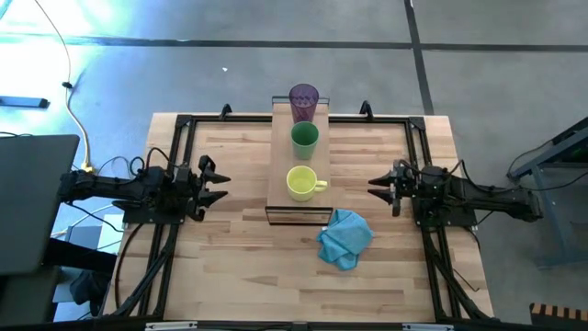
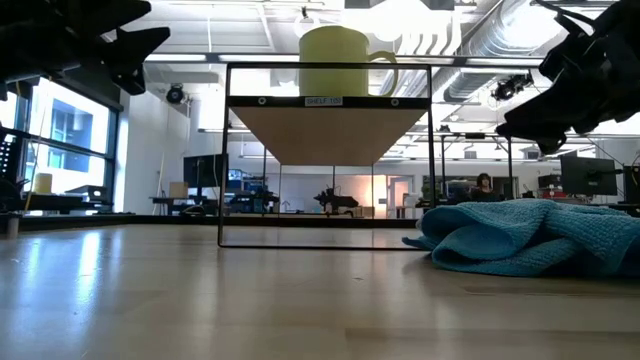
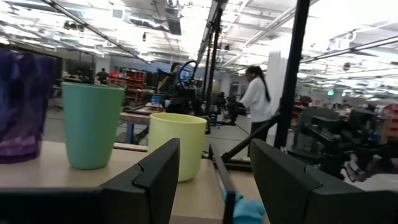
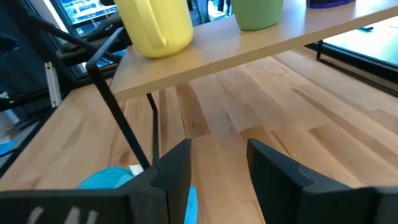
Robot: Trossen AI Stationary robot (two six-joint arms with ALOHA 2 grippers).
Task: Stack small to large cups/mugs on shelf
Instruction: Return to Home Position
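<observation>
Three vessels stand upright in a row on the raised light-wood shelf: a purple tumbler at the far end, a green cup in the middle, a yellow mug nearest, its handle toward the right. My left gripper hovers open at the table's left, pointing toward the shelf. My right gripper hovers open at the right, also facing the shelf. Nothing lies between either pair of fingers.
A crumpled blue cloth lies on the tabletop just near-right of the shelf's near end. A dark metal frame rims the table. Bare wood lies between each gripper and the shelf. A person stands in the room beyond.
</observation>
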